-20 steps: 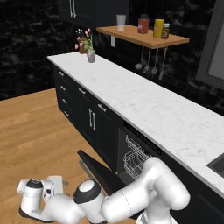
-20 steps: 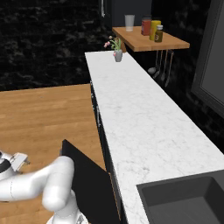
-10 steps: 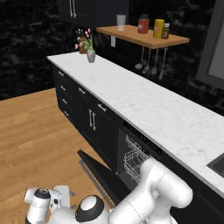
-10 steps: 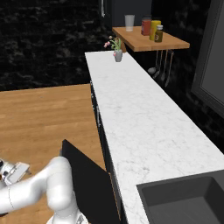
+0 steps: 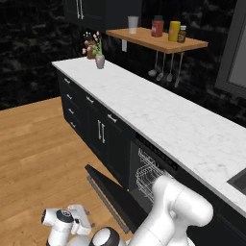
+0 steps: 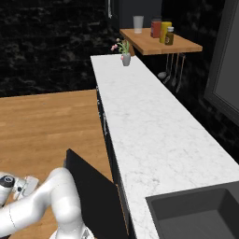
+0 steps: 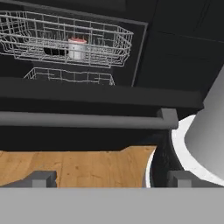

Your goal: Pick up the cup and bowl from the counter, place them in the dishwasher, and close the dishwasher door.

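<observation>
The dishwasher (image 5: 149, 175) under the white marble counter (image 5: 158, 115) stands open, and its black door (image 5: 113, 190) hangs partly lowered, also seen as a dark panel (image 6: 93, 196). In the hand view the white cup (image 7: 77, 48) with a red top stands upright in the upper wire rack (image 7: 100, 39). The bowl cannot be made out against the dark interior. My gripper (image 7: 111, 179) is open and holds nothing, low near the floor just in front of the door's grey bar handle (image 7: 83, 119). The gripper (image 5: 79, 218) sits left of the door's outer edge.
A flower vase (image 5: 99, 60) stands at the counter's far end under a wooden shelf (image 5: 158, 41) with jars and hanging utensils (image 5: 163, 72). A dark sink (image 6: 200, 214) lies at the near end. Dark cabinets (image 5: 101, 129) flank the dishwasher, with wooden floor (image 5: 38, 153) to the left.
My hand has sunk lower and moved right across the floor toward the outer edge of the door. The gripper stays open.
</observation>
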Controlling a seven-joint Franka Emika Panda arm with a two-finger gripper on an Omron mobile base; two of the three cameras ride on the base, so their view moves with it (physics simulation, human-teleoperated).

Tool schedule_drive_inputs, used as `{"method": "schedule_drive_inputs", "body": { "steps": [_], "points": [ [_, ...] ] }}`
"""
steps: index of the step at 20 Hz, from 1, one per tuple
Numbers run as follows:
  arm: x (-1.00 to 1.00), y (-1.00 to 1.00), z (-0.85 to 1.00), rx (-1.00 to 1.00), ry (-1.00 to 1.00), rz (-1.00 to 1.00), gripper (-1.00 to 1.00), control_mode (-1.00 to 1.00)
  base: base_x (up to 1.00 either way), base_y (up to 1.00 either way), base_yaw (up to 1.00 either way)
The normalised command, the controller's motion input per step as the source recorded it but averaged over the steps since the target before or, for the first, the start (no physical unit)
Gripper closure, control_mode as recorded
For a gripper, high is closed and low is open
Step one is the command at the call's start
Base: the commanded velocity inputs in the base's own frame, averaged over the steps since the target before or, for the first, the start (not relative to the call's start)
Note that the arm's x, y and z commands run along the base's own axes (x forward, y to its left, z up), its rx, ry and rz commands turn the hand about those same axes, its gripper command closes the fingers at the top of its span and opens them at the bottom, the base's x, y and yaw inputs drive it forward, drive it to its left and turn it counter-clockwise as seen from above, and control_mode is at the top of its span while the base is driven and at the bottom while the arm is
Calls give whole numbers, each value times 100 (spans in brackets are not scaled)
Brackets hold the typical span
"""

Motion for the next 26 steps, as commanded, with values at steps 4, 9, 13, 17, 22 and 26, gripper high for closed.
{"method": "schedule_drive_inputs", "body": {
  "steps": [4, 9, 13, 17, 22, 26],
  "points": [
    [41, 18, -98, -14, -9, 2, -100, -100, 0, 0, 0],
    [40, 50, -100, -23, -13, -1, -100, -100, 0, 0, 0],
    [27, 19, -93, -37, -19, -14, -100, -100, 0, 0, 0],
    [37, 10, -86, -46, -14, -24, -100, -100, 0, 0, 0],
    [55, 18, -91, -49, -10, -28, -100, -100, 0, 0, 0],
    [55, 0, -73, -46, -3, -29, -100, -100, 0, 0, 0]
  ]
}}
